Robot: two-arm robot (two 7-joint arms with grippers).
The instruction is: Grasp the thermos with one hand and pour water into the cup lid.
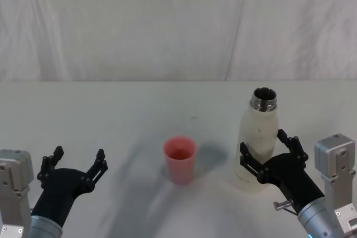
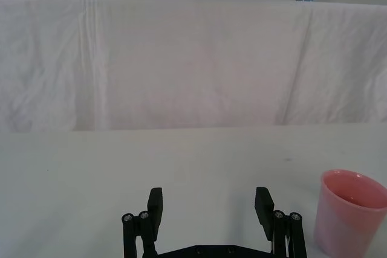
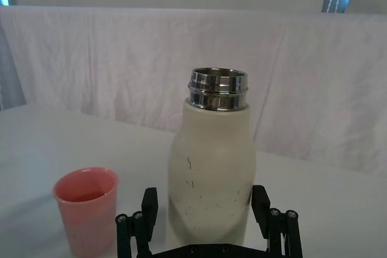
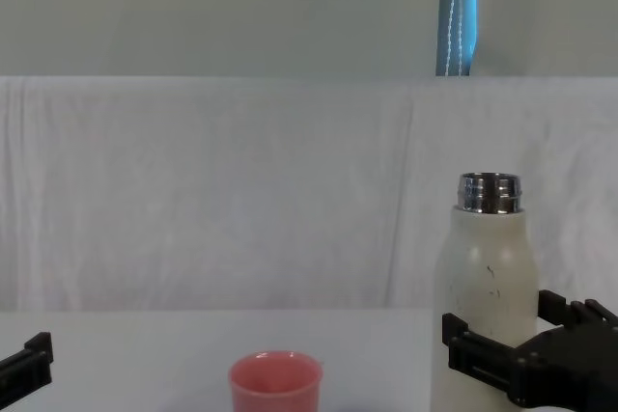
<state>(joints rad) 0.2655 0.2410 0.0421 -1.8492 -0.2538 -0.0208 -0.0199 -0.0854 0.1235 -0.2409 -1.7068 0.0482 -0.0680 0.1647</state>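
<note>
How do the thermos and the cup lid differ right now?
The thermos is tall and cream-white with a steel neck; the cup lid is short, narrower and pink. The thermos stands between the right gripper's open fingers; the cup lid stands apart to its left, with no gripper around it. Both are upright, open-topped, on the table.

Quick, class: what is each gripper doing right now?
Left gripper: open, holding nothing, left of the cup lid.
Right gripper: open, fingers either side of the upright thermos, not closed on it.

white table [image 1: 111,115] with upright thermos [image 1: 256,143] and pink cup lid [image 1: 179,159] to its left
</note>
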